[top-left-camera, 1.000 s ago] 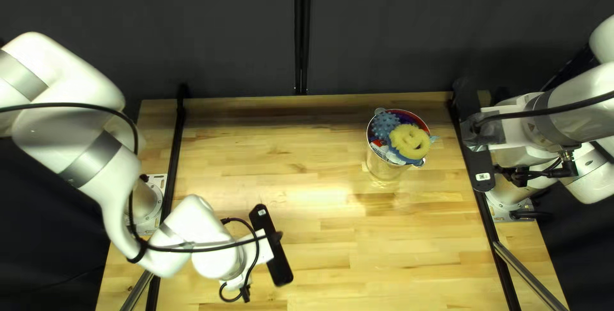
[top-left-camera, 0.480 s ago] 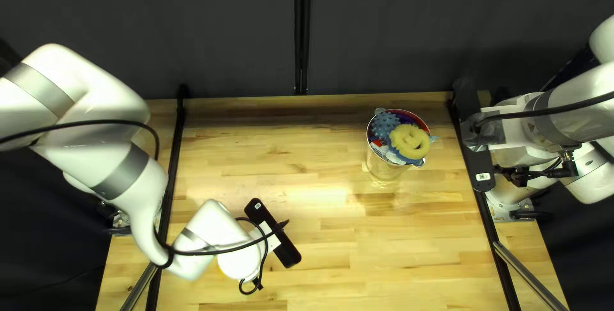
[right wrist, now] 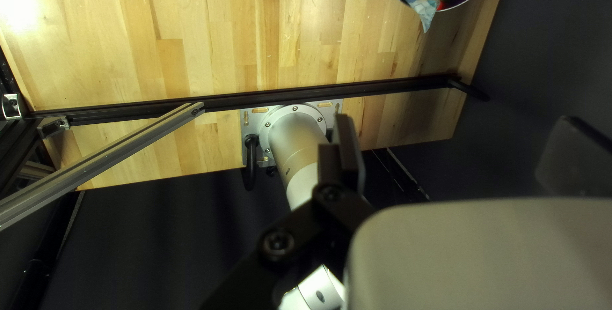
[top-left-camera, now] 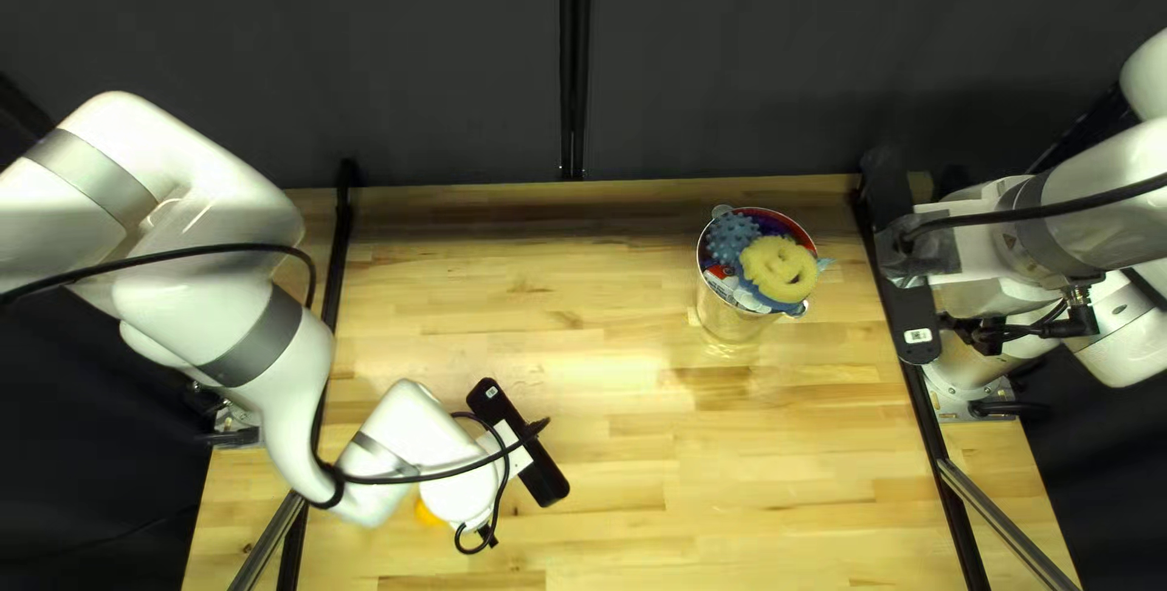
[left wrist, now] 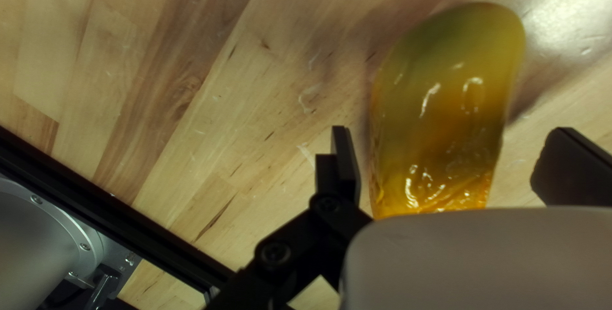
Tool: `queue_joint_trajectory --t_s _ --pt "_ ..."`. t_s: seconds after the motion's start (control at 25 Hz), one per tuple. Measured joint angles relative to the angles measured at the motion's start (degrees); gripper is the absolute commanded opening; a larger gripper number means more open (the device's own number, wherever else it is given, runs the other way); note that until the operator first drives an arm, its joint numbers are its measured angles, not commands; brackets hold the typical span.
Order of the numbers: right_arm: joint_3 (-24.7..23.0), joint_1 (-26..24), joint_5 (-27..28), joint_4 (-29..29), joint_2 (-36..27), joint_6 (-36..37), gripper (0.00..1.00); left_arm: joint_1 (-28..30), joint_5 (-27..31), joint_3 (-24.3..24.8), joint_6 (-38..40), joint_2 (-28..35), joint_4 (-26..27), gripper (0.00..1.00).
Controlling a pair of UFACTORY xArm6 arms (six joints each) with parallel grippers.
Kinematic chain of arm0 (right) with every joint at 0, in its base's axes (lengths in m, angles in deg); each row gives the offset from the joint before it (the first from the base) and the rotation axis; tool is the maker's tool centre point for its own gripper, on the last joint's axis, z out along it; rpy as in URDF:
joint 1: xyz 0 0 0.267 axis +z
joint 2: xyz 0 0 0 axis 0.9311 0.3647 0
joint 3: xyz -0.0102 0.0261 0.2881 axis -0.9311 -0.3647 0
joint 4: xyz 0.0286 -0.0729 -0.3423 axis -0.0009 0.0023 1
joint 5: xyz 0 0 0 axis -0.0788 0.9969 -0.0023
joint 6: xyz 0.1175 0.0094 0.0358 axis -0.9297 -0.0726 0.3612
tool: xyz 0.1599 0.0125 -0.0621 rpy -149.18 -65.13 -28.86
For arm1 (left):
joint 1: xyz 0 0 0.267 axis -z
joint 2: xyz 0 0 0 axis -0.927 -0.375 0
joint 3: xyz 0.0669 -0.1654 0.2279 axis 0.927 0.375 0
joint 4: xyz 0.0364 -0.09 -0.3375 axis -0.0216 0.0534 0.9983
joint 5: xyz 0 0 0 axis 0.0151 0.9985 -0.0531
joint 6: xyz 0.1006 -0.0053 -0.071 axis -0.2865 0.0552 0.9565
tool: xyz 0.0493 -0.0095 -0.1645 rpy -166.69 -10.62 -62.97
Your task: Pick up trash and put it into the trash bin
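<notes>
Left pincer (top-left-camera: pixel 460 497) low over table (top-left-camera: pixel 608 470), fingers apart. Translucent yellow-orange piece (left wrist: pixel 446 112) lies on table, partly between our fingers and reaching ahead of them, unclamped. Our right pincer (top-left-camera: pixel 973 299) by table's right edge, fingers apart, nothing between. Clear bin (top-left-camera: pixel 727 324) stands toward far right of table, filled to rim: blue spiky piece (top-left-camera: pixel 731 236), yellow smiling-face piece (top-left-camera: pixel 778 268) on top.

You have a lump (left wrist: pixel 443 115) shading from olive green to orange. Your table (top-left-camera: pixel 729 457) shows tan and brown stripes.
</notes>
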Motion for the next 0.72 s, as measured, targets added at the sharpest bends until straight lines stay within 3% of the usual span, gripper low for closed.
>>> queue_joint_trajectory --t_s 0.04,0.08,0.16,0.4,0.72 --pt "0.0 0.0 0.0 0.0 0.0 0.0 1.00 -0.3 -0.6 0.6 -0.3 0.2 0.2 0.41" --pt "0.0 0.0 0.0 0.0 0.0 0.0 1.00 -0.4 -0.8 1.0 -0.4 0.4 0.3 0.06" --pt "0.0 0.0 0.0 0.0 0.0 0.0 1.00 -0.6 -0.6 1.0 -0.5 0.6 0.2 0.00" --pt "0.0 0.0 0.0 0.0 0.0 0.0 1.00 -0.1 3.3 -1.9 0.6 1.0 -2.8 0.00" --pt "0.0 0.0 0.0 0.0 0.0 0.0 1.00 2.5 16.1 -17.2 -0.7 -4.9 -14.0 0.00"
